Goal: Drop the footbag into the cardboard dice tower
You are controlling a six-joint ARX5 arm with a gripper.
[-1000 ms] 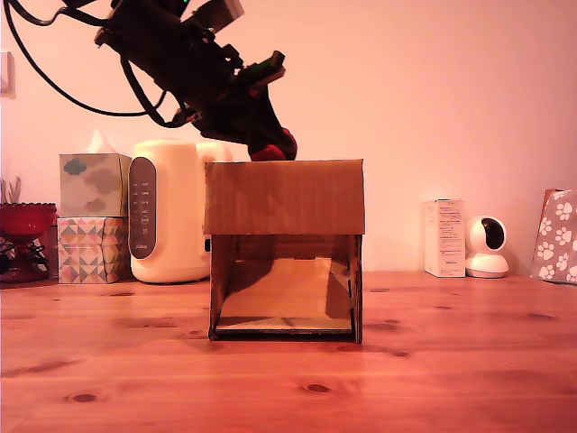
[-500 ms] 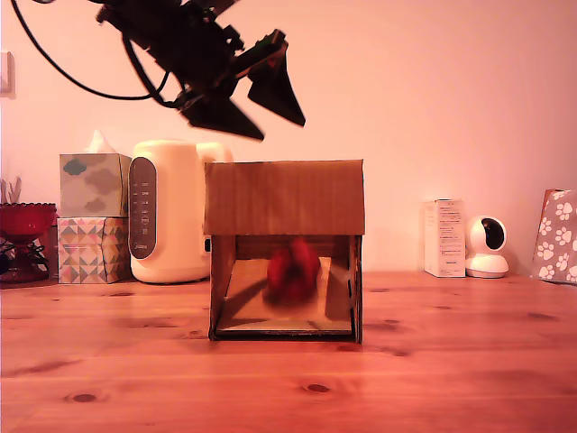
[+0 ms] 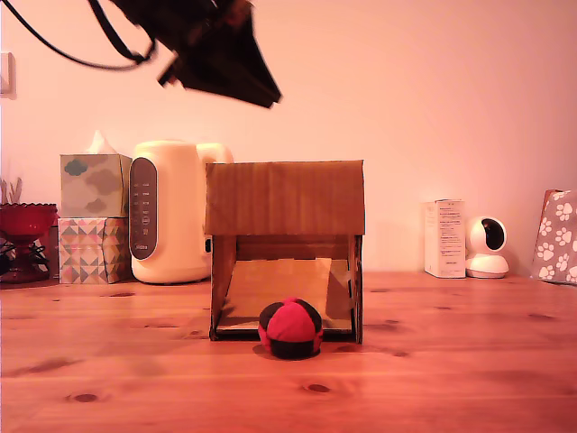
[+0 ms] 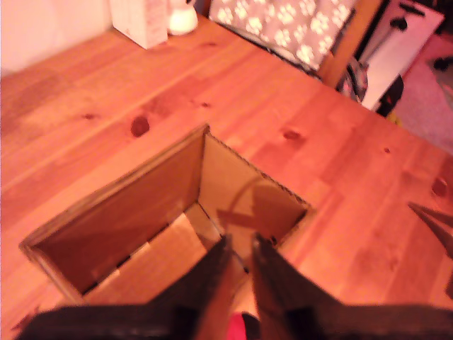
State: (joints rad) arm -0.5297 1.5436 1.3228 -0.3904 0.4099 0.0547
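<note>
The red and black footbag (image 3: 290, 329) lies on the wooden table just in front of the lower opening of the cardboard dice tower (image 3: 284, 197). My gripper (image 3: 264, 93) hangs blurred above the tower, toward the exterior view's left, well clear of its top. In the wrist view the tower's open top (image 4: 141, 212) is below me, with the sloped ramp inside. The gripper (image 4: 241, 241) shows its two dark fingers slightly apart and nothing is held between them.
Behind the tower stand a cream appliance (image 3: 167, 212), stacked tissue boxes (image 3: 90, 216) and a red bowl (image 3: 22, 221) at the exterior view's left. A white box (image 3: 444, 237), a small camera (image 3: 488, 245) and a paw-print bag (image 3: 559, 236) stand at its right.
The gripper let go of the footbag over the tower's top. The footbag fell through, rolled down the ramp and out onto the table. The gripper rose and moved slightly left.
</note>
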